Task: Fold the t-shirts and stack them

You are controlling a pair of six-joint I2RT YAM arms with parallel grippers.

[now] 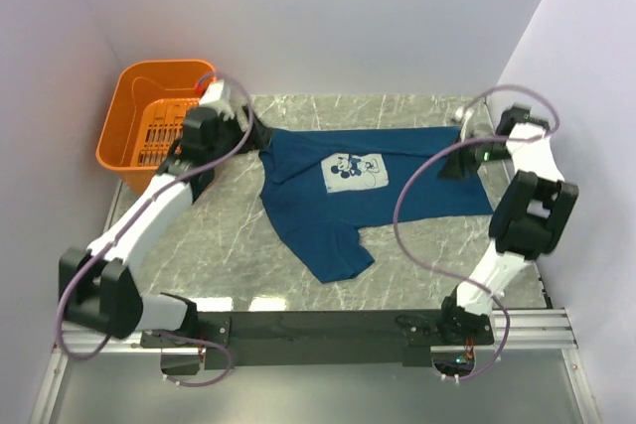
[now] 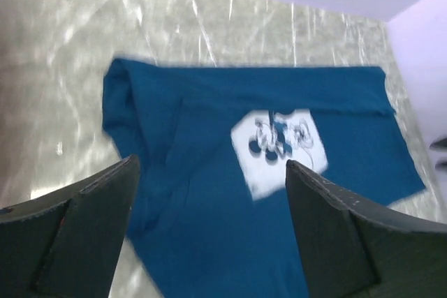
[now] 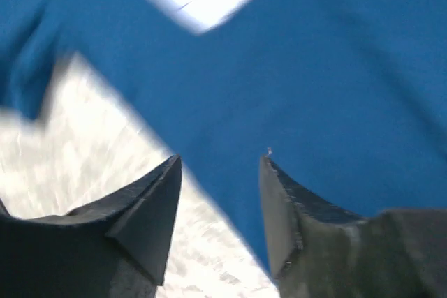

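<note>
Blue t-shirt (image 1: 298, 196), white print (image 1: 354, 173)

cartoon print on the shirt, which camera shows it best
The top external view: the print is whole and sharp on the spread blue shirt. The left wrist view shows it larger but motion-blurred. The right wrist view catches only a washed-out white patch, cut off at the top edge.

The left gripper (image 2: 209, 164) holds its two dark fingers (image 2: 91, 228) wide apart at 7 and 5 o'clock with nothing gripped, above a dark blue t-shirt (image 2: 188, 123) spread on the marble table (image 2: 174, 26), the shirt's white cartoon print (image 2: 279, 151) lying just toward 3 o'clock of centre.
</note>
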